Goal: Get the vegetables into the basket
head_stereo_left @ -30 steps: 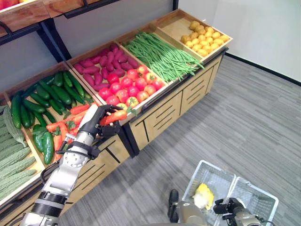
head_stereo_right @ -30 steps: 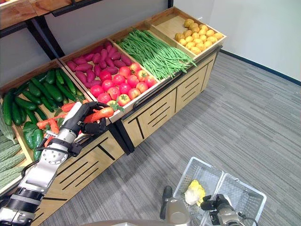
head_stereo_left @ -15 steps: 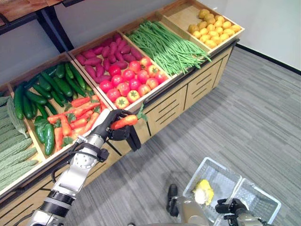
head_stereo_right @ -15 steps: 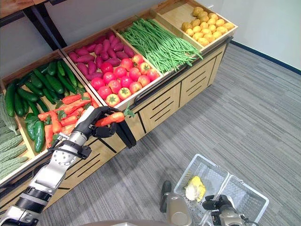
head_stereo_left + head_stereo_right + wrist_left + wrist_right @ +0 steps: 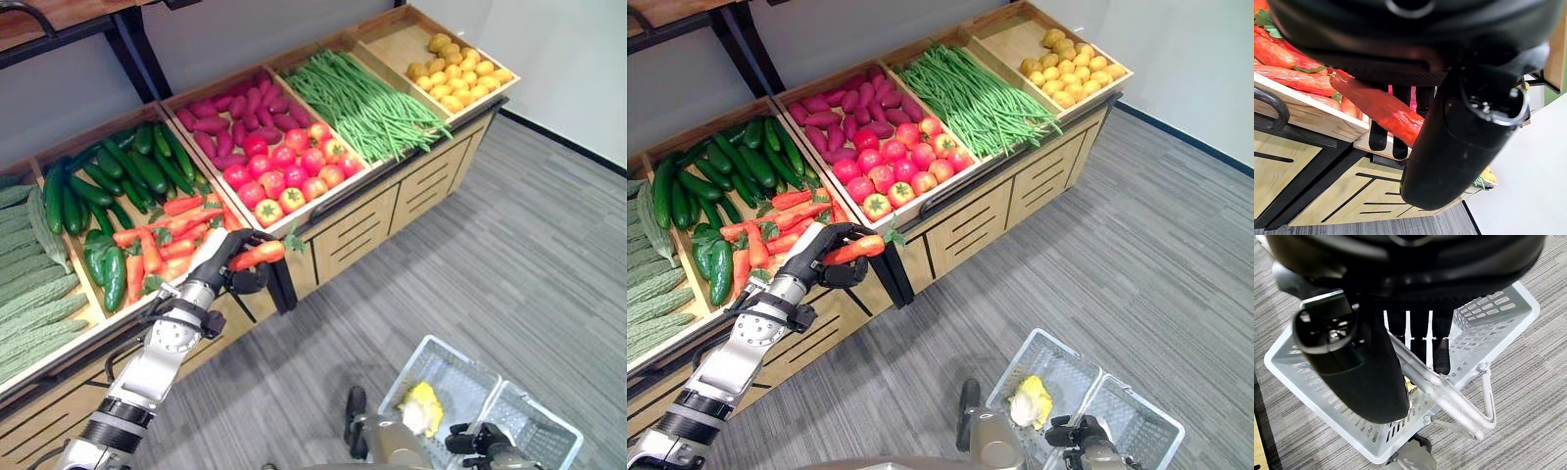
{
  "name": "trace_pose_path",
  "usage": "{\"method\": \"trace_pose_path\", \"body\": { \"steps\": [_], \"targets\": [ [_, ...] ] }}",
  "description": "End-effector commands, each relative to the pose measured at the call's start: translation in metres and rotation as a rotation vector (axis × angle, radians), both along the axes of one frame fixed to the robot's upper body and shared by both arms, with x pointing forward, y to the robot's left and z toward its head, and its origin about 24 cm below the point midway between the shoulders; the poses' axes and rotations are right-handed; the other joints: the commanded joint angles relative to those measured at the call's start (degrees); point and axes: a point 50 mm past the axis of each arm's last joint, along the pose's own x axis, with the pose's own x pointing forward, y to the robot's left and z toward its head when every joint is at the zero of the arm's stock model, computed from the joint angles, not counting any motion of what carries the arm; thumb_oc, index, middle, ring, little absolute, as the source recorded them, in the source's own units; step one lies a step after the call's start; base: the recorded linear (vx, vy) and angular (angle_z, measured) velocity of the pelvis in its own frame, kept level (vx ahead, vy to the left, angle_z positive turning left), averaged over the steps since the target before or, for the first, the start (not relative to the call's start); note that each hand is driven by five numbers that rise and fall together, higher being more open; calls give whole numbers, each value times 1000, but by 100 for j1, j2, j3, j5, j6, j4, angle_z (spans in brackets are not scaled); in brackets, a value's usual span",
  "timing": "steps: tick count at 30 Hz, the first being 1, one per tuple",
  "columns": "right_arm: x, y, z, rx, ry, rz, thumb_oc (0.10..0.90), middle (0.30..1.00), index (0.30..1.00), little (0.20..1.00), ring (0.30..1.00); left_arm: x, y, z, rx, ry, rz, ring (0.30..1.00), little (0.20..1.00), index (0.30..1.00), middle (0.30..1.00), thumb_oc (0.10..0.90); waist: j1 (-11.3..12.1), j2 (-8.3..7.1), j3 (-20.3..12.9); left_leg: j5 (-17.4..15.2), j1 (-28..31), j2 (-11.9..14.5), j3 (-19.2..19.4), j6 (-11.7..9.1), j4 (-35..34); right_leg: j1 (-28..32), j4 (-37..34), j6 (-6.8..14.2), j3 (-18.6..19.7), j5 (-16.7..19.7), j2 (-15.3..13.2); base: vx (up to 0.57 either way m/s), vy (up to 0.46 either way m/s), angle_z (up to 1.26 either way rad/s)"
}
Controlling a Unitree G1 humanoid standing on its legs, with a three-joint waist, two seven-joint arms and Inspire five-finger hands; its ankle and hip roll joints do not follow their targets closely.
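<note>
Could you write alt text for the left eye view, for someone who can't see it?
The robot's left hand grips a carrot just off the front edge of a wooden produce stand. Its right hand holds a white basket above the grey floor, with a yellow-white vegetable inside.

A shop's produce section: a long wooden stand (image 5: pixel 343 230) with slanted bins of cucumbers (image 5: pixel 118 176), carrots (image 5: pixel 167 235), tomatoes (image 5: pixel 289 176), beans (image 5: pixel 377 98), and a white shopping basket (image 5: pixel 1117 411).
</note>
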Motion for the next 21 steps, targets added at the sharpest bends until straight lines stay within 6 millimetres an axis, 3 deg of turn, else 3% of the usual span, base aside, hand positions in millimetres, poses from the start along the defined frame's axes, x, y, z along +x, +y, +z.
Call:
{"method": "trace_pose_path", "body": {
  "steps": [1, 9, 21],
  "targets": [
    [-24, 7, -8, 4, 95, 64, 400, 300, 300, 300, 300, 4, 11, 48, -2, -222, 14, 300, 300, 300, 300, 400, 46, -296, -229, 245, 35, -292, 121, 16, -163, 1255, -817, 539, 519, -43, -501, -3, 110, 3],
    [-18, 17, -10, 8, 117, 151, 400, 300, 300, 300, 300, -2, 21, 49, 29, -230, 48, 300, 300, 300, 300, 400, 288, -543, -217, 197, 28, -468, 27, 130, -275, 1219, -897, 662, 574, 165, -638, -34, 56, 1],
    [-5, 29, -12, 23, 131, 249, 400, 300, 300, 300, 300, -15, 36, 47, 40, -227, 109, 300, 300, 300, 300, 400, 591, -628, -187, 220, -72, -642, -373, 212, -294, 1349, -893, 686, 354, 191, -869, -47, 20, 17]
  ]
}}
